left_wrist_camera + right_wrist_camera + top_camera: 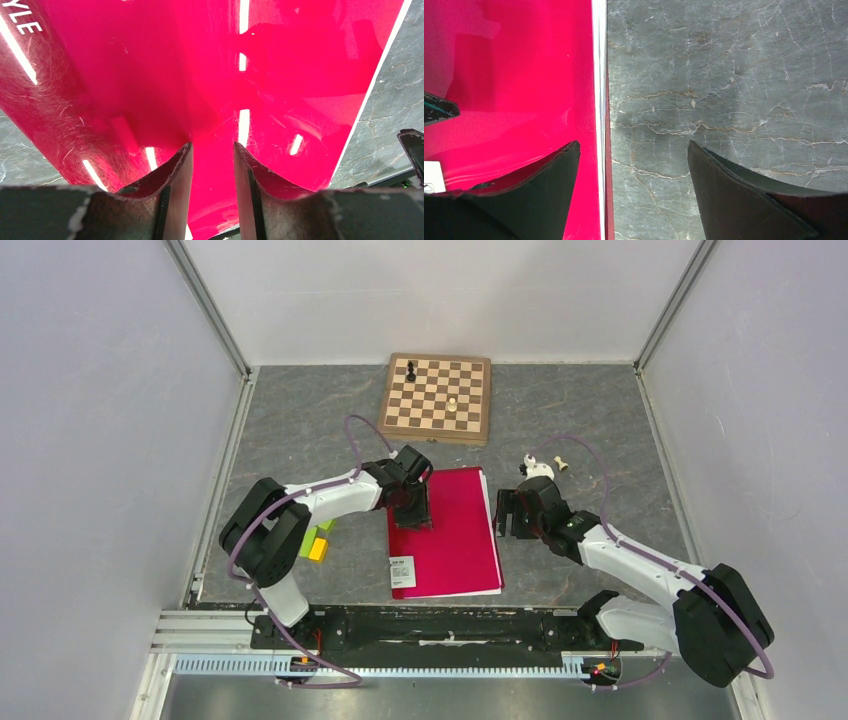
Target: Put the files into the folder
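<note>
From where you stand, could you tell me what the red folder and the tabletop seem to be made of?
The folder looks like glossy plastic: it mirrors lights and shows fine scratches. The tabletop looks like matte grey stone or a stone-print mat, pale-veined.

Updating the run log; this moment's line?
folder closed | left gripper open, over folder | right gripper open, astride its edge

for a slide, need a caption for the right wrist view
Open right hand straddles the folder edge, where the files show as a white strip, beside grey table.
</note>
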{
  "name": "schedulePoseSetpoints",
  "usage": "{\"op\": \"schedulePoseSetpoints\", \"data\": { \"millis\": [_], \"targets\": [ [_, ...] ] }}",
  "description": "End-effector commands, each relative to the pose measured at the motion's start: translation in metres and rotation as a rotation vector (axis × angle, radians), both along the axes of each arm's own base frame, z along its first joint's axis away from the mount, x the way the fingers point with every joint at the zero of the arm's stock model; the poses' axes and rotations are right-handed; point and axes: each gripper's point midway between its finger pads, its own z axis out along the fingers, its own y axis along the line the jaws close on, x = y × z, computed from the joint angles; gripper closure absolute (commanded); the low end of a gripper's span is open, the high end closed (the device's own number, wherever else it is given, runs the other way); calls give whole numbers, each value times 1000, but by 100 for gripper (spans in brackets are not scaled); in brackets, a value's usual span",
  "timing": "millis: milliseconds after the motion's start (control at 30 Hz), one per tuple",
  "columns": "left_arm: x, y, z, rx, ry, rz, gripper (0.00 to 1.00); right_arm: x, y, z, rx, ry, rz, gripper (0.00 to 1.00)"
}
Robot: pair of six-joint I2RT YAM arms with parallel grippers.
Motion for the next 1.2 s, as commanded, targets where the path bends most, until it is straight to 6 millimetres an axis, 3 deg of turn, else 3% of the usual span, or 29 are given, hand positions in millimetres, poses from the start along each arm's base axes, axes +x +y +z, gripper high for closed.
{"op": "schedulePoseSetpoints", "data": {
  "millis": [0, 133, 333, 433, 700, 867, 1167],
  "targets": [
    [9, 7, 7, 39, -48, -39, 57, 10, 4, 8, 8, -53, 9, 18],
    [17, 1, 36, 7, -101, -58, 54, 17, 10, 19, 19, -72, 21, 15],
    [32, -3, 109, -63, -262, -82, 38, 31, 14, 46, 19, -131, 25, 9],
    [36, 2, 146, -73, -351, -93, 25, 38, 16, 66, 31, -178, 24, 2],
    [46, 36, 227, -45, -597, -22, 21, 52, 17, 120, 58, -307, 15, 2],
    [45, 58, 248, -22, -680, 45, 20, 56, 15, 145, 68, -372, 10, 2],
    [38, 66, 234, -8, -658, 80, 19, 59, 14, 153, 68, -404, 8, 2]
  ]
}}
